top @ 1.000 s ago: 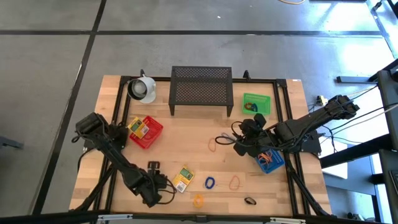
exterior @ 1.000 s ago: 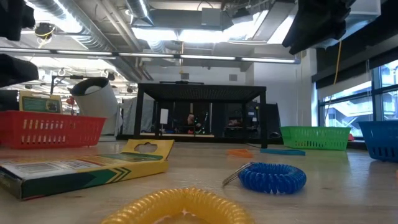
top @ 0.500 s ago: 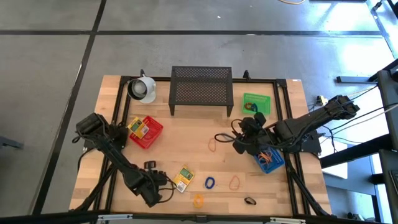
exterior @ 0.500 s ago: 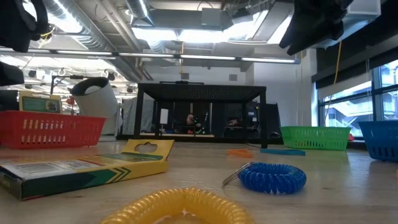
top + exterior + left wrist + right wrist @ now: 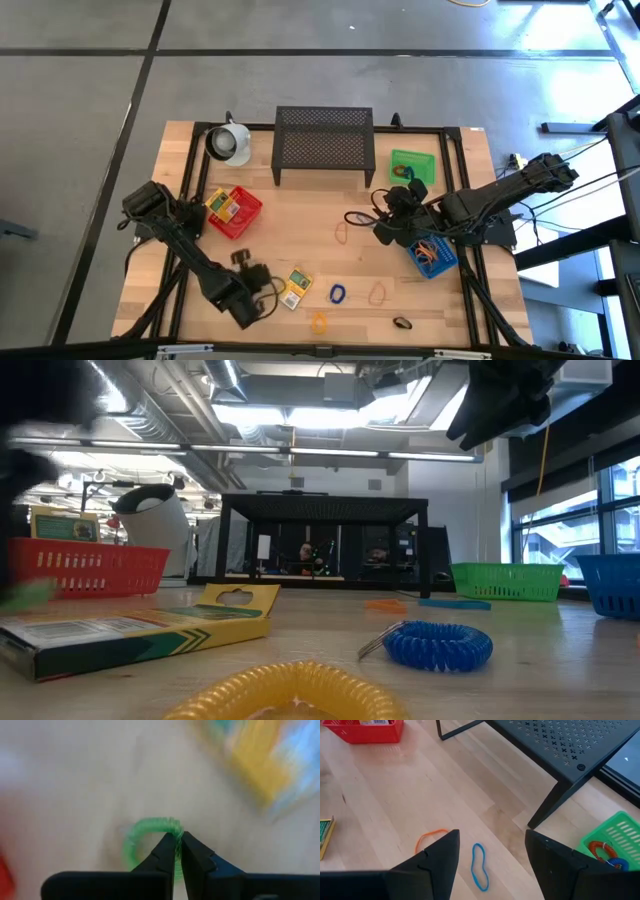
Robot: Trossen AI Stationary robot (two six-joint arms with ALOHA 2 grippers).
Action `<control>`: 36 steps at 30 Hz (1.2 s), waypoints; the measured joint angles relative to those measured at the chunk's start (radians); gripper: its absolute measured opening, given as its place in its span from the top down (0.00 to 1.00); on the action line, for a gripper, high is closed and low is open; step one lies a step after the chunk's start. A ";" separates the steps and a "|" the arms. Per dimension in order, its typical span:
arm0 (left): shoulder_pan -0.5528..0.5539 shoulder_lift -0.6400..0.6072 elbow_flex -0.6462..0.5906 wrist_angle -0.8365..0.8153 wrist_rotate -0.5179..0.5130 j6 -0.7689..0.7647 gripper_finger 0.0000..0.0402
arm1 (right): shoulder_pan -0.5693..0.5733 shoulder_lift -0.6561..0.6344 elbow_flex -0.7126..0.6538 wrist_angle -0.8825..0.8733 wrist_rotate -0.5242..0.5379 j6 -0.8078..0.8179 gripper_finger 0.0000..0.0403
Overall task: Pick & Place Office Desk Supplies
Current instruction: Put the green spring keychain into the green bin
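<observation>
The left gripper is at the near left of the table, just left of the yellow packet lying there, and its fingers are pinched together on the rim of a green coiled loop, which hangs from the tips over the wood. The right gripper hovers right of the table's middle with its fingers standing wide apart and nothing between them; below and ahead of it lie a thin blue loop and a thin orange loop close side by side on the wood. Along the near edge, right of the yellow packet, lie a blue coiled loop, an orange loop, a yellow coiled loop and a small dark loop. A second yellow packet sits in the red bin at the left. The green bin at the far right holds a couple of loops, and the blue bin at the right edge, partly under the right arm, holds orange loops. At the far side stand a black mesh stand and, to its left, a white mug tipped on its side
</observation>
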 joint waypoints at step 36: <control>0.532 -0.312 0.063 1.053 0.147 0.891 0.98 | -0.003 0.000 0.000 0.703 -0.217 -0.735 0.43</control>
